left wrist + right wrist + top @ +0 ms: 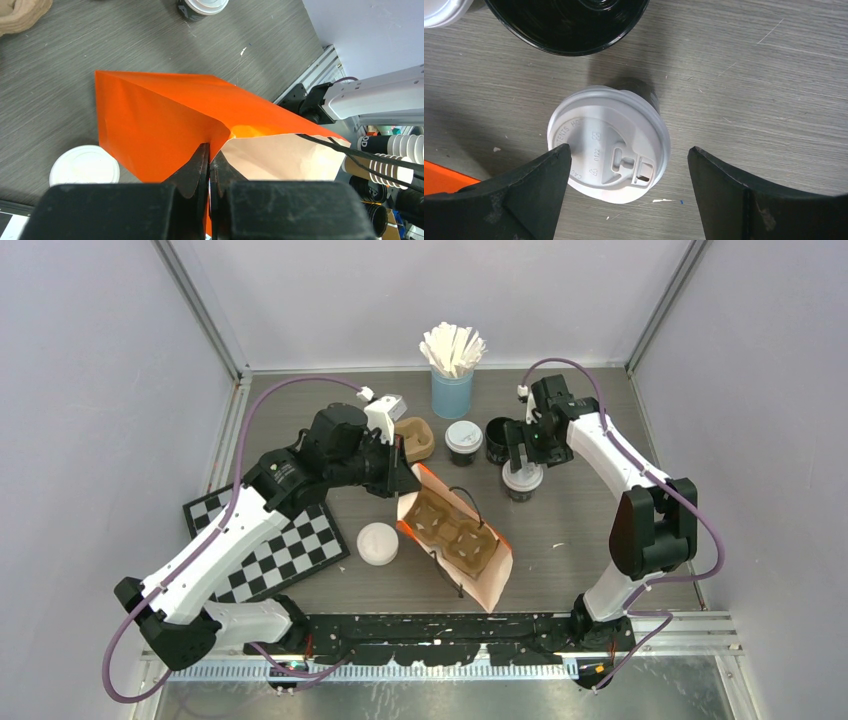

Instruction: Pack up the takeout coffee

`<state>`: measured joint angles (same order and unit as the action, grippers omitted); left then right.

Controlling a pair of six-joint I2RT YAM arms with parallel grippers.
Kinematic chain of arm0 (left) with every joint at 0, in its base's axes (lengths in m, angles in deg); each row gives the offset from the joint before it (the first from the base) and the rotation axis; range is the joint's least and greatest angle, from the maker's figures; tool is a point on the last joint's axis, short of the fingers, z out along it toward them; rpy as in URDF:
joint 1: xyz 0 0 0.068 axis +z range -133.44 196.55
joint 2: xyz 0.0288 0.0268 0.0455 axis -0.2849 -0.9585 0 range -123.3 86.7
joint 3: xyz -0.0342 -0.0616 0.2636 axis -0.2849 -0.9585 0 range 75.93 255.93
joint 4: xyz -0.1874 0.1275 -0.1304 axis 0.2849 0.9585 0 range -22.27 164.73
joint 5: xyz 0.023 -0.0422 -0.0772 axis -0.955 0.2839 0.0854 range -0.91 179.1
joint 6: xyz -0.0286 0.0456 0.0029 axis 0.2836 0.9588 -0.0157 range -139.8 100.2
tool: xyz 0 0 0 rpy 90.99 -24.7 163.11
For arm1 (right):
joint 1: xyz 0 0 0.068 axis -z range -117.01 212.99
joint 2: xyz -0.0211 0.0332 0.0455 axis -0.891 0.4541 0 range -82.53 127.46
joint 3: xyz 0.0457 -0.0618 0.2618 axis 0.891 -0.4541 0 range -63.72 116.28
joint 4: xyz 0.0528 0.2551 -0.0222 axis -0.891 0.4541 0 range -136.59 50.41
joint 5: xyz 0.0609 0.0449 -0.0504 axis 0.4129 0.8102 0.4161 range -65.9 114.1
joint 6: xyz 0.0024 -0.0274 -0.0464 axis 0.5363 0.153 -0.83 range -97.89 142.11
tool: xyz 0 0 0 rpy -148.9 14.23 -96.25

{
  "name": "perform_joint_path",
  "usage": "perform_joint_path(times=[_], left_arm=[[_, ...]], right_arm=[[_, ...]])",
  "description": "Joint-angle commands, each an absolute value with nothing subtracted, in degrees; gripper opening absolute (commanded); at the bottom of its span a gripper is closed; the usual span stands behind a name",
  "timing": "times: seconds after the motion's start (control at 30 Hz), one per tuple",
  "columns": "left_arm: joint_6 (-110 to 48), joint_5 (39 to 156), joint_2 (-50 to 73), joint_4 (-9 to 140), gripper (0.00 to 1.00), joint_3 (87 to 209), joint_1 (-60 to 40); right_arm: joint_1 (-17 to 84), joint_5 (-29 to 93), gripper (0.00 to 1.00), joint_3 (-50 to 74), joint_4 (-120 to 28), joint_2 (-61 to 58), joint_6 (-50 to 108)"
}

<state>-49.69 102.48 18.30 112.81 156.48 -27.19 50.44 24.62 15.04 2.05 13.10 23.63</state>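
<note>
An orange paper bag (492, 585) lies open at the table's middle with a brown cardboard cup carrier (450, 530) inside. My left gripper (408, 478) is shut on the bag's upper edge (210, 150), holding the mouth open. Two black coffee cups with white lids stand behind the bag: one (463, 440) near the blue cup and one (522, 483) under my right gripper (522, 462). In the right wrist view that gripper (628, 149) is open, its fingers on either side of the lid (609, 142) and above it, holding nothing.
A lidless black cup (497, 438) stands just behind the right gripper and also shows in the right wrist view (569, 22). A loose white lid (377, 543) lies left of the bag. There is also a light-blue cup of stirrers (452, 380), a cardboard piece (415, 437) and a checkerboard (270, 540).
</note>
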Motion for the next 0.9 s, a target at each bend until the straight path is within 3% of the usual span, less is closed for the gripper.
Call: perform_joint_path(times=[0.0, 0.87], left_arm=[[-50.5, 103.8, 18.5, 112.0, 0.02, 159.2, -27.0], [-50.4, 104.0, 19.2, 112.0, 0.02, 158.8, -27.0]], right_arm=[[50.3, 25.9, 0.91, 15.0, 0.3, 12.6, 22.4], [48.1, 20.8, 0.93, 17.2, 3.5, 10.8, 20.4]])
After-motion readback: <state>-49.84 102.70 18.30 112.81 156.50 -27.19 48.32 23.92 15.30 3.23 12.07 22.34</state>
